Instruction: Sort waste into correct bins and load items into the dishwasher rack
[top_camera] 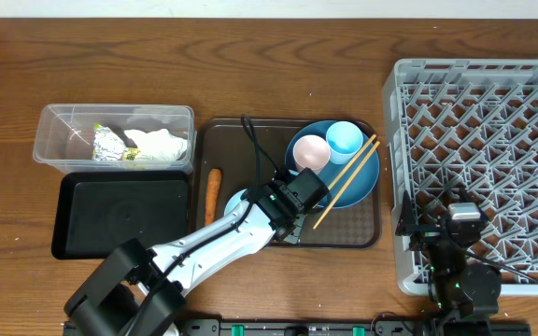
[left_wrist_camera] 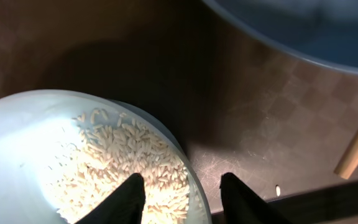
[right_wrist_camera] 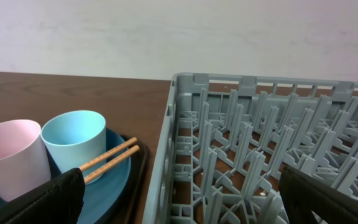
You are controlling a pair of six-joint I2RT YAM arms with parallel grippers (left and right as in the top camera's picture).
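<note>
Waste is lying partly sorted. At ten o'clock on the table the clear tub (top_camera: 54, 117) is holding the ball of foil (top_camera: 106, 143), the crumpled tissue (top_camera: 162, 144) and the yellow-green wrapper (top_camera: 132, 155). The black tray (top_camera: 124, 217) at eight o'clock is sitting with nothing in it.

Moving right, the carrot (top_camera: 213, 191) is lying on the brown serving tray (top_camera: 227, 149), at nine o'clock from the bowl (top_camera: 236, 200), which is carrying the rice (left_wrist_camera: 126, 162). The left gripper (left_wrist_camera: 180, 198) is straddling that bowl's rim with its fingers spread, one over the rice and one outside, not visibly pinching. By my judgement the rice and carrot are the waste left to bin.

At one o'clock from the bowl, the blue plate (top_camera: 362, 182) is bearing the pink cup (top_camera: 311, 151), the light blue cup (top_camera: 344, 138) and the chopsticks (top_camera: 348, 177), none of them loaded yet.

At three o'clock the dishwasher rack (top_camera: 484, 121) is standing with nothing in it. The right gripper (right_wrist_camera: 182, 180) is hovering over its six-o'clock edge, spread wide and holding nothing.
</note>
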